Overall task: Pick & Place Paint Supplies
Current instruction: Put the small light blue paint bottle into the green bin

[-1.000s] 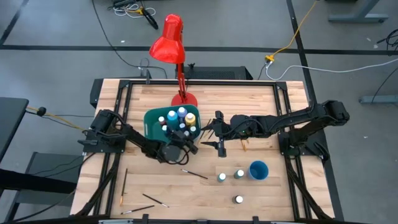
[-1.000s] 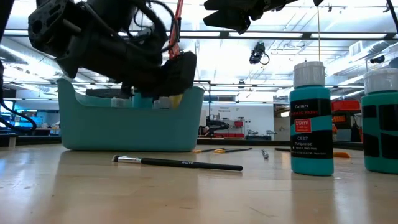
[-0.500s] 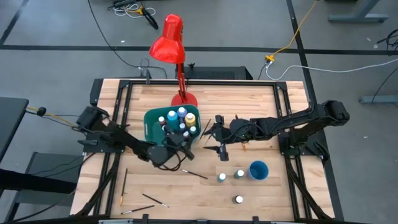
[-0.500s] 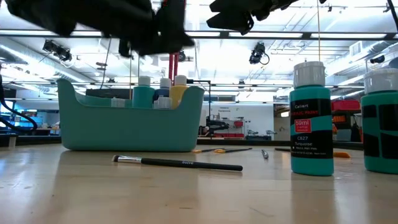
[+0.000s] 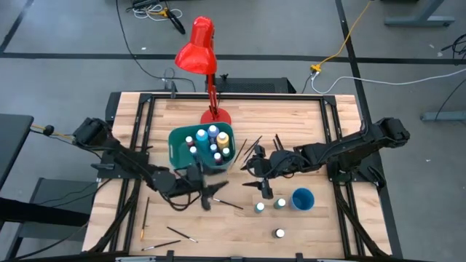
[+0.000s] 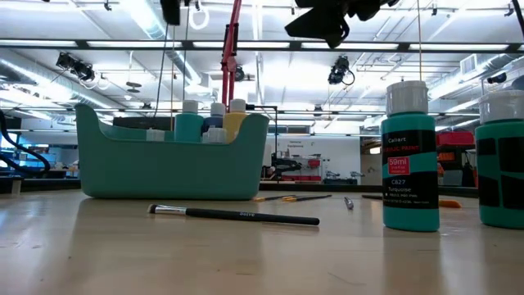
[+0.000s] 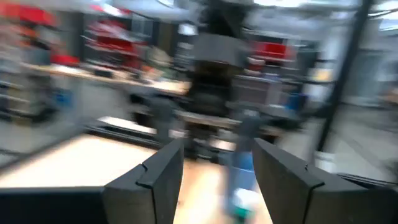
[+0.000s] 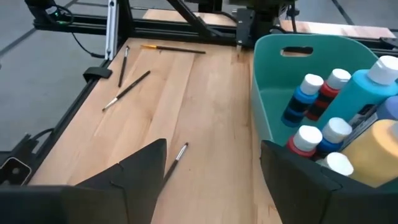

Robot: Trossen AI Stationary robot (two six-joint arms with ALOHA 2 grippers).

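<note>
From above, we see the teal bin [image 5: 202, 148] sitting just left of centre on the table [image 5: 306, 116], below the base of a red lamp [image 5: 196, 45]. White-capped paint bottles [image 5: 212, 140] stand packed in its right half. The left pincer [image 5: 210, 195] hangs below the bin, over bare wood near a dark paintbrush [image 5: 229, 204], and its fingers look spread apart with nothing between them. The right pincer [image 5: 261, 182] sits right of centre, just above three loose bottles [image 5: 260, 207] and beside a round blue cup [image 5: 302, 199]; we cannot read its opening from here. More brushes [image 5: 178, 233] lie at the lower left, and a few others [image 5: 251, 148] lie right of the bin.

At table height, the bin [image 6: 172, 152] fills the left middle of the frame, bottle caps [image 6: 237, 106] showing over its rim. A brush [image 6: 233, 215] lies flat in front of it. A teal bottle [image 6: 408, 156] stands upright at right, with a second one [image 6: 501, 160] cut off by the right edge. One dark pincer [image 6: 326, 20] shows at the top.

In the left wrist view, heavily blurred, the two dark fingers [image 7: 165, 171] stand apart and empty.

In the right wrist view, the fingers [image 8: 146, 163] are wide apart, holding nothing. The bin [image 8: 273, 102] occupies the right side with bottles [image 8: 305, 99] inside; brushes [image 8: 126, 90] lie at upper left and one [image 8: 175, 158] between the fingers.
</note>
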